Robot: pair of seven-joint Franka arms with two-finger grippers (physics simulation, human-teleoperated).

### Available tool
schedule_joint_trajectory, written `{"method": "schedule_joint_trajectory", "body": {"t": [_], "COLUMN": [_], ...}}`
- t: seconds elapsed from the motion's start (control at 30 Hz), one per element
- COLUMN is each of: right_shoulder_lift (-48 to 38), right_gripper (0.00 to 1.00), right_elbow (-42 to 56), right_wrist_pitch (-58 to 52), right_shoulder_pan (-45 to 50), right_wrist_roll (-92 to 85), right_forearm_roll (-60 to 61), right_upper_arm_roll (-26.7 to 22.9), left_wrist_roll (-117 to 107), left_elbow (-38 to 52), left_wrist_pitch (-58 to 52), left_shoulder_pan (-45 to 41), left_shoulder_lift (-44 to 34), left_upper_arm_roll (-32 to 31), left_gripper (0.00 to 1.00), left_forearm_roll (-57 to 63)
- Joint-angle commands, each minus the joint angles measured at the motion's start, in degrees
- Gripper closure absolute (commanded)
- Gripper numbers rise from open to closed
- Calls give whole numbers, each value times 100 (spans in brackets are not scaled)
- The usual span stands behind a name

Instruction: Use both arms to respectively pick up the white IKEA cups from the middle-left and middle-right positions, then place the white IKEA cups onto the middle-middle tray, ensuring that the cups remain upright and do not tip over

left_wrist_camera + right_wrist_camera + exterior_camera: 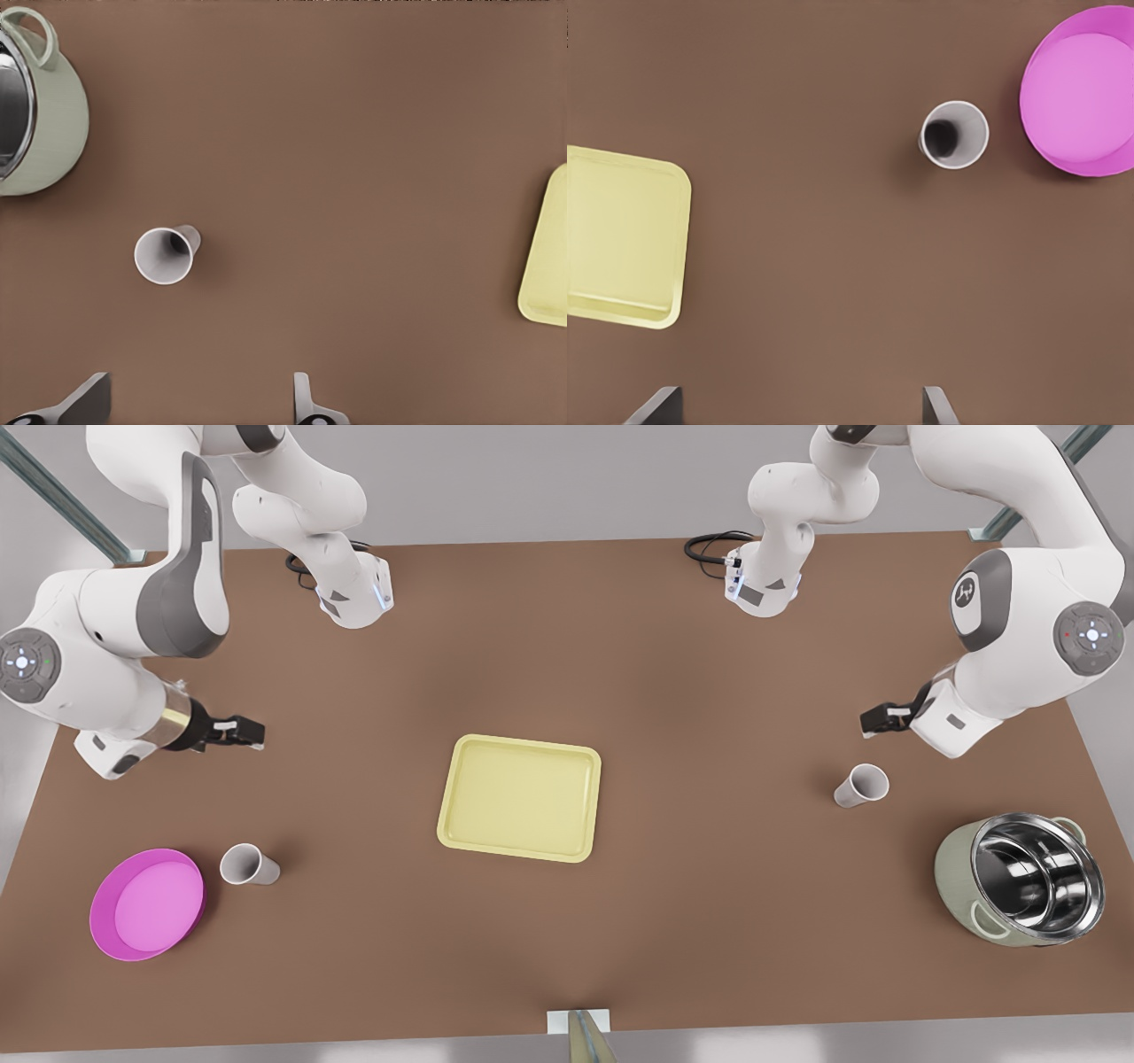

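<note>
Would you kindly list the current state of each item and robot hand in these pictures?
Left hand: open, empty, raised above the table near the cup by the pot.
Right hand: open, empty, raised near the front view's left.
Cup by the pot: upright, empty, on the table.
Cup by the plate: upright, empty, on the table.
Tray: flat, empty.
Plate: empty.
Pot: open, empty.
</note>
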Motion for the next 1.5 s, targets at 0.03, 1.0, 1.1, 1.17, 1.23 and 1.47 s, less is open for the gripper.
{"method": "schedule_joint_trajectory", "body": {"t": [0.03, 1.0, 1.1, 1.17, 1.23, 1.47], "right_shoulder_lift": [29, 3272, 3264, 3264, 3264, 3431], "right_gripper": [0, 0, 0, 0, 0, 0], "right_elbow": [-8, 563, 378, 290, 124, 115], "right_wrist_pitch": [312, 3440, 3511, 3581, 3712, 3739], "right_shoulder_pan": [-12, -1550, -1542, -1542, -1550, -1550], "right_wrist_roll": [-224, -1024, -1033, -1033, -1033, -1059], "right_forearm_roll": [-51, 301, 301, 301, 318, 415], "right_upper_arm_roll": [-12, -3, 6, 6, 15, 15], "left_wrist_roll": [-187, 1800, 1800, 1800, 1800, -1301], "left_elbow": [2, -2907, -2907, -2898, -2889, -104], "left_wrist_pitch": [207, 4074, 4004, 3934, 3925, 1798], "left_shoulder_pan": [0, 589, 571, 545, 545, -554], "left_shoulder_lift": [-6, 1611, 1620, 1620, 1585, 2252], "left_upper_arm_roll": [10, 1048, 1030, 1030, 1021, 117], "left_gripper": [0, 64, 65, 72, 79, 79], "left_forearm_roll": [-9, -659, -677, -677, -668, -659]}}
